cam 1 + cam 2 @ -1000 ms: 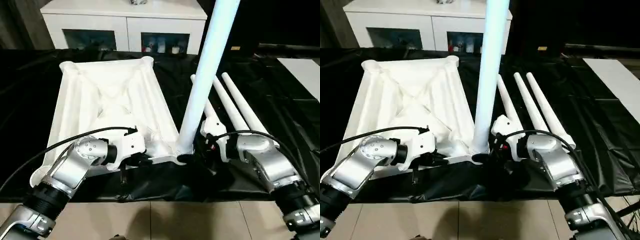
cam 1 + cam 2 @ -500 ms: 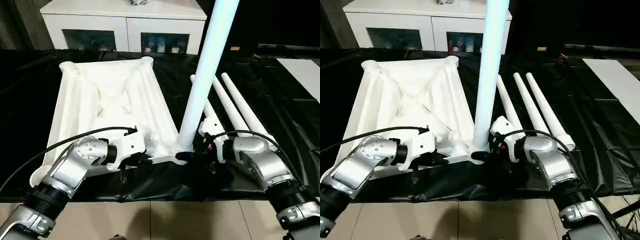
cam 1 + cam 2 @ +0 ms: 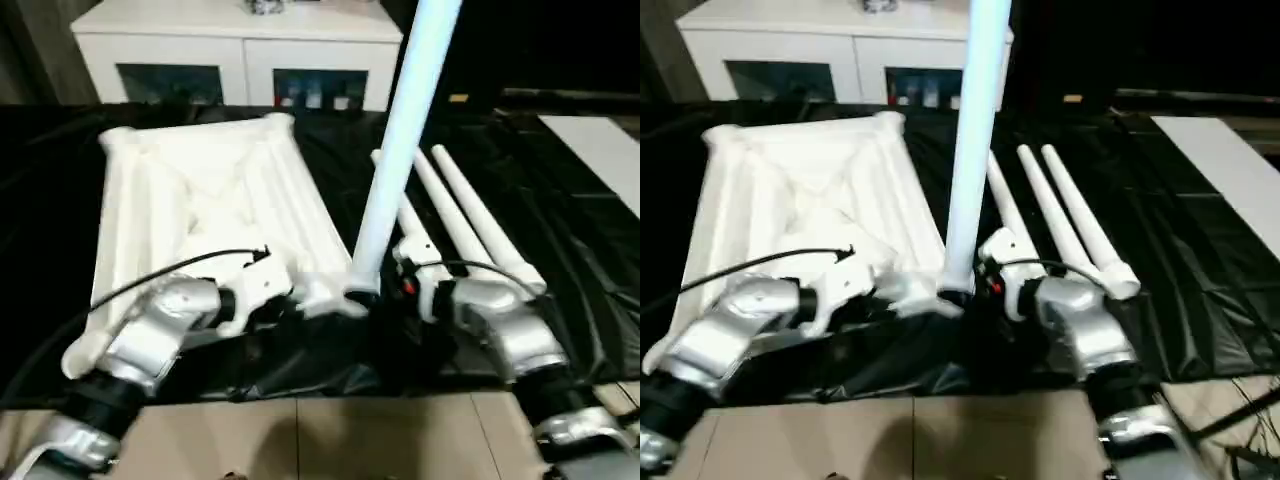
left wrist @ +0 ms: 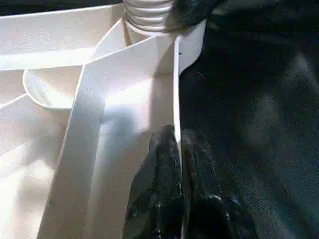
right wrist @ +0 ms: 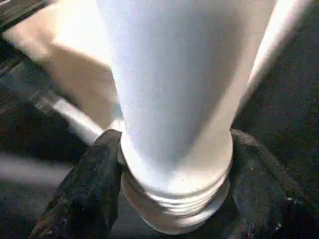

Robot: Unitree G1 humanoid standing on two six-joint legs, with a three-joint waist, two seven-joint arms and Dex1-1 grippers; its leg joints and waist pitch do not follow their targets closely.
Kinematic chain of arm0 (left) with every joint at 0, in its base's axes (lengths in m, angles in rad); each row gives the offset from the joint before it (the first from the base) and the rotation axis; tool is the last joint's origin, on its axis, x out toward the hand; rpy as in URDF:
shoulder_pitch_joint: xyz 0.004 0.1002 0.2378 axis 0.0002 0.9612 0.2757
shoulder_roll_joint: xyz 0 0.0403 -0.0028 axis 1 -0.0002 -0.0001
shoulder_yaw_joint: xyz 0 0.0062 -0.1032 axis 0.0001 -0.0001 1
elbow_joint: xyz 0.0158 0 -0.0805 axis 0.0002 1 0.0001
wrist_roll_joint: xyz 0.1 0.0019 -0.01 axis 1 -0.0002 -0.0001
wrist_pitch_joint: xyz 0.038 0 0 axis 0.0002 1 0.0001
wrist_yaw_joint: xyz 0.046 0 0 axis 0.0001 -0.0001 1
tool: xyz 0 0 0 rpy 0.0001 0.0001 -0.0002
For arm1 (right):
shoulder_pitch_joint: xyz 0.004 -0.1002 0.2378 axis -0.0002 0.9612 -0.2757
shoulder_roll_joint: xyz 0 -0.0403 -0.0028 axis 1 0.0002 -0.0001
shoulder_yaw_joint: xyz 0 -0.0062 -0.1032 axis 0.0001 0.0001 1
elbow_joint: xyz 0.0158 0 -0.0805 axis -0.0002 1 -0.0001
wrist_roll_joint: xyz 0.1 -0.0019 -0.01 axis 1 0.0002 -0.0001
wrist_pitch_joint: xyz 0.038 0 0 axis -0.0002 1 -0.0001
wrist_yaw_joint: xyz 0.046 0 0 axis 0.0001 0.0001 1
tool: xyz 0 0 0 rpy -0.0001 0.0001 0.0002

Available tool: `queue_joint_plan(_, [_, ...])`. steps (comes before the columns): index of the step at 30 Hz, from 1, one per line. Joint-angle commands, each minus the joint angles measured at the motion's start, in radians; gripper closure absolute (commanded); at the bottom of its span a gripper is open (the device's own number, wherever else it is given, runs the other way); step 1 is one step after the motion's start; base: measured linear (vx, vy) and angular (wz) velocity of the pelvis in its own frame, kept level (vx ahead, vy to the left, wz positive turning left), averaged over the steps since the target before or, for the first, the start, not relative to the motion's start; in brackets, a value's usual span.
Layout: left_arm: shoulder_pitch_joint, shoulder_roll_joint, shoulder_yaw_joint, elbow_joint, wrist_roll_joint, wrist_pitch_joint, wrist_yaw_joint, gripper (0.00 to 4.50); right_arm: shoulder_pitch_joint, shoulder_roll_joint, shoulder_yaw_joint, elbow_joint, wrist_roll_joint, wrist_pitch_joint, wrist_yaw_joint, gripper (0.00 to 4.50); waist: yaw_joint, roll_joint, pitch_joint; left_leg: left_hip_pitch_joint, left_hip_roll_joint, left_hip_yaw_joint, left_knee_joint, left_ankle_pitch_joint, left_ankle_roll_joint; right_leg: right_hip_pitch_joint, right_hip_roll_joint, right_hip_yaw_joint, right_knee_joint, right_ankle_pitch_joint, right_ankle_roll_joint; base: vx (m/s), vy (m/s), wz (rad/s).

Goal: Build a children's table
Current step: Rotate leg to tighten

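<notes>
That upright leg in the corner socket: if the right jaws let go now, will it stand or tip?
Probably stands, though the upright leg is tall and leans, and its threaded end still shows, so it looks only partly seated. Likely stiff and light, being a hollow-looking plastic tube. The tabletop may shift.

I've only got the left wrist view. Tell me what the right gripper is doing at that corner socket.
Observer: The right gripper has a black finger on each side of the standing leg, just above its threaded base.
Operator: Report how that leg stands.
Observer: Nearly upright, rising from the near right corner of the tabletop, which lies underside up.
Operator: Count the loose legs.
Observer: Three spare legs lie side by side on the black cloth, beside the right arm.
</notes>
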Motion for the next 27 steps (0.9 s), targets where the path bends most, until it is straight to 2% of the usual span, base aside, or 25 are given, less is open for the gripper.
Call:
queue_joint_plan(1, [-0.014, -0.063, 0.024, 0.013, 0.0, 0.074, 0.107, 4.5, 0.007, 0.064, -0.057, 0.07, -0.021, 0.037, -0.225, 1.78, 0.003, 0.001, -0.054, 0.011, 0.028, -0.012, -0.078, -0.354, -0.027, 0.038, -0.051, 0.044, -0.079, -0.421, -0.166, 0.0, 0.0, 0.0])
queue_joint_plan(2, [-0.02, -0.085, 0.032, 0.02, 0.001, 0.091, 0.137, 4.5, 0.004, 0.086, -0.066, 0.089, -0.029, 0.04, -0.283, 1.78, -0.007, 0.002, -0.051, 0.012, 0.026, -0.014, -0.078, -0.377, -0.037, 0.034, -0.052, 0.041, -0.088, -0.479, -0.145, 0.0, 0.0, 0.0])
queue_joint_plan(3, [-0.032, -0.123, 0.049, 0.034, 0.001, 0.125, 0.191, 4.5, -0.007, 0.117, -0.078, 0.119, -0.04, 0.035, -0.365, 1.78, -0.012, -0.002, -0.051, 0.013, 0.026, -0.015, -0.078, -0.394, -0.036, 0.032, -0.052, 0.039, -0.094, -0.519, -0.127, 0.0, 0.0, 0.0])
queue_joint_plan(4, [-0.048, -0.164, 0.062, 0.052, 0.008, 0.164, 0.249, 4.5, -0.025, 0.161, -0.104, 0.157, -0.029, 0.037, -0.446, 1.78, -0.011, 0.001, -0.05, 0.015, 0.023, -0.017, -0.076, -0.403, -0.035, 0.029, -0.053, 0.037, -0.097, -0.539, -0.12, 0.0, 0.0, 0.0])
queue_joint_plan(5, [-0.057, -0.187, 0.07, 0.064, 0.015, 0.186, 0.287, 4.5, -0.035, 0.184, -0.116, 0.177, -0.024, 0.036, -0.489, 1.78, -0.019, 0.002, -0.048, 0.022, 0.019, -0.02, -0.073, -0.441, -0.039, 0.022, -0.052, 0.029, -0.11, -0.61, -0.09, 0.0, 0.0, 0.0])
queue_joint_plan(6, [-0.065, -0.206, 0.077, 0.074, 0.022, 0.205, 0.32, 4.5, -0.045, 0.205, -0.128, 0.194, -0.018, 0.034, -0.527, 1.78, -0.018, 0.002, -0.05, 0.023, 0.019, -0.022, -0.072, -0.448, -0.037, 0.025, -0.053, 0.026, -0.112, -0.618, -0.079, 0.0, 0.0, 0.0])
queue_joint_plan(7, [-0.077, -0.229, 0.083, 0.093, 0.031, 0.216, 0.359, 4.5, -0.059, 0.227, -0.135, 0.217, -0.015, 0.027, -0.561, 1.78, -0.018, 0.016, -0.047, 0.022, 0.02, -0.024, -0.074, -0.465, -0.035, 0.023, -0.052, 0.024, -0.116, -0.613, -0.069, 0.0, 0.0, 0.0])
queue_joint_plan(8, [-0.09, -0.255, 0.089, 0.114, 0.041, 0.224, 0.401, 4.5, -0.077, 0.255, -0.14, 0.244, -0.013, 0.021, -0.59, 1.78, -0.024, 0.018, -0.045, 0.024, 0.021, -0.023, -0.077, -0.484, -0.034, 0.019, -0.049, 0.024, -0.121, -0.612, -0.067, 0.0, 0.0, 0.0])
queue_joint_plan(9, [-0.107, -0.291, 0.092, 0.144, 0.058, 0.226, 0.46, 4.5, -0.108, 0.298, -0.134, 0.282, -0.024, 0.007, -0.626, 1.78, -0.03, 0.012, -0.045, 0.028, 0.017, -0.027, -0.075, -0.514, -0.035, 0.021, -0.046, 0.01, -0.127, -0.628, -0.054, 0.0, 0.0, 0.0])
queue_joint_plan(10, [-0.107, -0.291, 0.092, 0.144, 0.058, 0.226, 0.46, 4.5, -0.108, 0.298, -0.134, 0.282, -0.024, 0.007, -0.626, 1.78, -0.031, 0.015, -0.047, 0.032, 0.018, -0.028, -0.074, -0.523, -0.036, 0.022, -0.047, 0.007, -0.129, -0.627, -0.052, 0.0, 0.0, 0.0])
queue_joint_plan(12, [-0.12, -0.316, 0.091, 0.168, 0.074, 0.217, 0.505, 4.5, -0.138, 0.335, -0.124, 0.31, -0.037, -0.009, -0.645, 1.78, -0.035, 0.011, -0.047, 0.028, 0.017, -0.03, -0.078, -0.527, -0.025, 0.025, -0.047, 0.004, -0.132, -0.609, -0.047, 0.0, 0.0, 0.0])
queue_joint_plan(14, [-0.122, -0.316, 0.088, 0.173, 0.086, 0.213, 0.515, 4.5, -0.16, 0.35, -0.106, 0.328, -0.054, -0.029, -0.626, 1.79, -0.039, 0.008, -0.048, 0.028, 0.017, -0.03, -0.078, -0.534, -0.018, 0.023, -0.049, 0.006, -0.134, -0.605, -0.048, 0.0, 0.0, 0.0])
queue_joint_plan(15, [-0.118, -0.301, 0.078, 0.167, 0.098, 0.213, 0.509, 4.5, -0.168, 0.345, -0.085, 0.33, -0.086, -0.052, -0.628, 1.79, -0.04, 0.012, -0.047, 0.025, 0.018, -0.033, -0.081, -0.538, -0.019, 0.025, -0.051, 0.006, -0.132, -0.6, -0.053, 0.0, 0.0, 0.0])
queue_joint_plan(16, [-0.114, -0.291, 0.072, 0.163, 0.103, 0.209, 0.502, 4.5, -0.167, 0.343, -0.082, 0.323, -0.086, -0.061, -0.611, 1.79, -0.042, 0.012, -0.048, 0.024, 0.019, -0.031, -0.082, -0.537, -0.017, 0.026, -0.051, 0.008, -0.132, -0.595, -0.055, 0.0, 0.0, 0.0])
queue_joint_plan(17, [-0.105, -0.274, 0.067, 0.149, 0.104, 0.209, 0.49, 4.5, -0.163, 0.337, -0.079, 0.298, -0.078, -0.084, -0.578, 1.44, -0.04, 0.007, -0.054, 0.019, 0.021, -0.031, -0.084, -0.508, -0.013, 0.029, -0.054, 0.015, -0.124, -0.543, -0.071, 0.0, 0.0, 0.0])
queue_joint_plan(18, [-0.103, -0.268, 0.063, 0.146, 0.108, 0.202, 0.485, 4.5, -0.163, 0.334, -0.079, 0.292, -0.077, -0.094, -0.569, 1.44, -0.039, 0.008, -0.055, 0.015, 0.022, -0.031, -0.085, -0.494, -0.011, 0.031, -0.054, 0.017, -0.12, -0.523, -0.079, 0.0, 0.0, 0.0])
queue_joint_plan(19, [-0.101, -0.261, 0.059, 0.144, 0.111, 0.195, 0.479, 4.5, -0.162, 0.331, -0.078, 0.285, -0.077, -0.106, -0.56, 1.09, -0.038, 0.009, -0.056, 0.01, 0.022, -0.031, -0.086, -0.479, -0.007, 0.034, -0.055, 0.019, -0.116, -0.503, -0.086, 0.0, 0.0, 0.0])
queue_joint_plan(20, [-0.089, -0.236, 0.047, 0.126, 0.119, 0.188, 0.45, 4.5, -0.158, 0.309, -0.075, 0.246, -0.086, -0.122, -0.557, 1.09, -0.037, 0.009, -0.056, 0.005, 0.024, -0.028, -0.088, -0.457, -0.003, 0.035, -0.055, 0.023, -0.111, -0.468, -0.1, 0.0, 0.0, 0.0])
queue_joint_plan(21, [-0.085, -0.231, 0.045, 0.121, 0.12, 0.184, 0.442, 4.5, -0.158, 0.305, -0.076, 0.24, -0.088, -0.125, -0.558, 1.07, -0.035, 0.01, -0.054, 0.006, 0.023, -0.024, -0.087, -0.45, 0.002, 0.031, -0.053, 0.026, -0.111, -0.453, -0.108, 0.0, 0.0, 0.0])
queue_joint_plan(22, [-0.085, -0.231, 0.045, 0.121, 0.12, 0.184, 0.442, 4.5, -0.158, 0.305, -0.076, 0.24, -0.088, -0.125, -0.558, 1.0, -0.039, 0.008, -0.055, 0.001, 0.021, -0.024, -0.087, -0.442, 0.003, 0.035, -0.053, 0.026, -0.108, -0.446, -0.11, 0.0, 0.0, 0.0])
queue_joint_plan(23, [-0.069, -0.205, 0.041, 0.097, 0.11, 0.177, 0.394, 4.5, -0.147, 0.267, -0.072, 0.176, -0.088, -0.11, -0.521, 0.87, -0.042, 0.008, -0.057, -0.009, 0.022, -0.028, -0.089, -0.41, 0.003, 0.048, -0.054, 0.024, -0.103, -0.43, -0.11, 0.0, 0.0, 0.0])
queue_joint_plan(25, [-0.06, -0.185, 0.038, 0.085, 0.107, 0.181, 0.369, 4.5, -0.136, 0.239, -0.07, 0.125, -0.084, -0.085, -0.488, 0.65, -0.044, 0.007, -0.056, -0.005, 0.023, -0.025, -0.088, -0.405, 0.007, 0.043, -0.052, 0.027, -0.102, -0.421, -0.117, 0.0, 0.0, 0.0])
queue_joint_plan(27, [-0.048, -0.149, 0.034, 0.074, 0.1, 0.17, 0.323, 4.5, -0.113, 0.182, -0.057, 0.034, -0.082, -0.029, -0.419, 0.58, -0.038, 0.007, -0.056, 0.005, 0.024, -0.02, -0.085, -0.399, 0.015, 0.037, -0.05, 0.03, -0.103, -0.416, -0.129, 0.0, 0.0, 0.0])
